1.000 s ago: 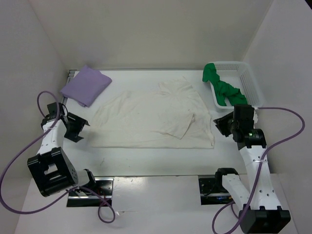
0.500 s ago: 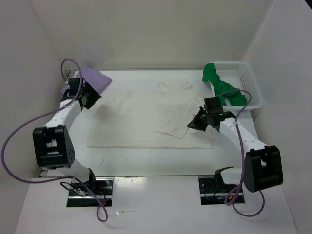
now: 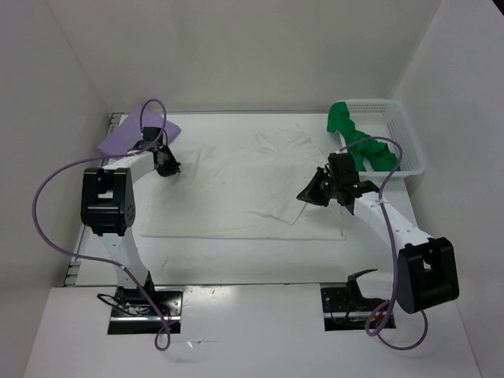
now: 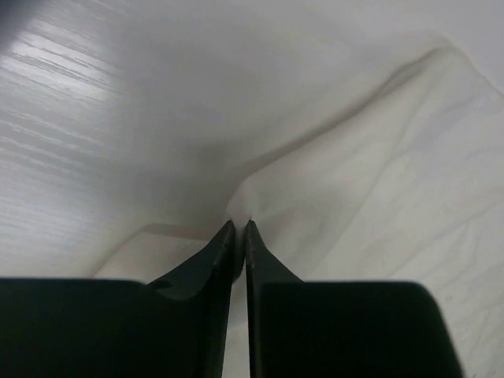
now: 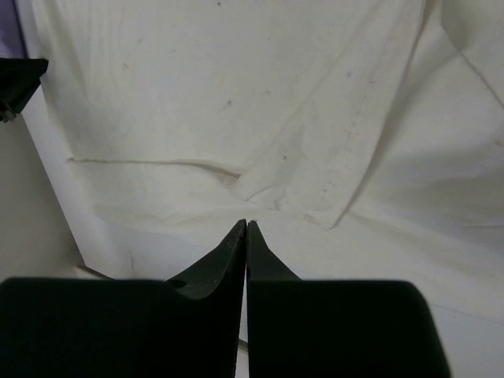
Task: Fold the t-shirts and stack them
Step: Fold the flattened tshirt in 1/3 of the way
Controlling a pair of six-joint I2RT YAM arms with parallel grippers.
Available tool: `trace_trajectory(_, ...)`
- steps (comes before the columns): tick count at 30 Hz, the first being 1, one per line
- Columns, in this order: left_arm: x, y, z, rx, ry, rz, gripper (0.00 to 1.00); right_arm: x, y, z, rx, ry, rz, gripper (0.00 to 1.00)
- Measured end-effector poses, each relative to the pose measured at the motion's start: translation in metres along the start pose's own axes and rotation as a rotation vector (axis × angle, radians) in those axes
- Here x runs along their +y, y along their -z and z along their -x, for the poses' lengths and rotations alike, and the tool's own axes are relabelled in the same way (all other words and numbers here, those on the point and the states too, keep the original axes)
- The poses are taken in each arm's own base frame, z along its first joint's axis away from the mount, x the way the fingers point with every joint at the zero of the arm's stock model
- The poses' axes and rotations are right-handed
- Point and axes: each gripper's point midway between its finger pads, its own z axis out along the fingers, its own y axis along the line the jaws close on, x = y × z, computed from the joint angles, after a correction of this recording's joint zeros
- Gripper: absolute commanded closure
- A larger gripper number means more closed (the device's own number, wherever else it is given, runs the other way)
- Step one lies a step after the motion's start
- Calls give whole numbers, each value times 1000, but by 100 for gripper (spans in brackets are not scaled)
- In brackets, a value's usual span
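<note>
While the white shirt (image 3: 236, 201) lies spread flat on the table (image 3: 236, 260), long axis left-to-right, the left gripper (image 4: 240, 226) pinches its far-left edge between narrow jaws. The right gripper (image 5: 246, 224), jaws pressed together, hangs over the shirt's right end.

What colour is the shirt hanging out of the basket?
Bright green. The shirt draped over the basket shows best in the top camera view.
</note>
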Motion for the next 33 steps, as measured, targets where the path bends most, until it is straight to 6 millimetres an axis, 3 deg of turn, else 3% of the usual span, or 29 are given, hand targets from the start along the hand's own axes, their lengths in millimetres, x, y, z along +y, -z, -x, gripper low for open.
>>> trace_trajectory(4, -16, 25, -6, -29, -30, -39, 87, -2, 0, -3, 0, 3, 7, 95)
trace_trajectory(7, -34, 62, -11, -90, -69, -80, 74, -9, -1, -9, 12, 0, -4, 94)
trace_trajectory(11, -66, 105, -33, -151, -127, -170, 55, -11, -2, -12, 17, -1, -10, 90)
trace_trajectory(12, -65, 111, -43, -149, -132, -178, 45, -11, -2, -11, 16, -1, -9, 89)
trace_trajectory(16, -33, 117, -79, -92, -114, -128, 31, -11, -2, -11, 15, -1, -10, 87)
trace_trajectory(19, -13, 120, -98, -38, -114, -77, 30, -11, -3, -11, 16, -1, -11, 87)
trace_trajectory(22, -7, 130, -78, -95, -90, -52, 32, -10, -5, -9, 20, 2, -14, 87)
trace_trajectory(25, -12, 136, -15, -205, -15, -62, 33, -9, -8, -7, 23, 10, -17, 87)
trace_trajectory(27, -23, 129, 30, -275, 19, -80, 33, -10, -9, -6, 25, 13, -18, 87)
trace_trajectory(30, -34, 97, 63, -302, 32, -89, 33, -9, -8, -6, 23, 19, -17, 87)
trace_trajectory(33, -35, 48, 62, -229, 22, -64, 39, -8, -6, -5, 19, 25, -13, 87)
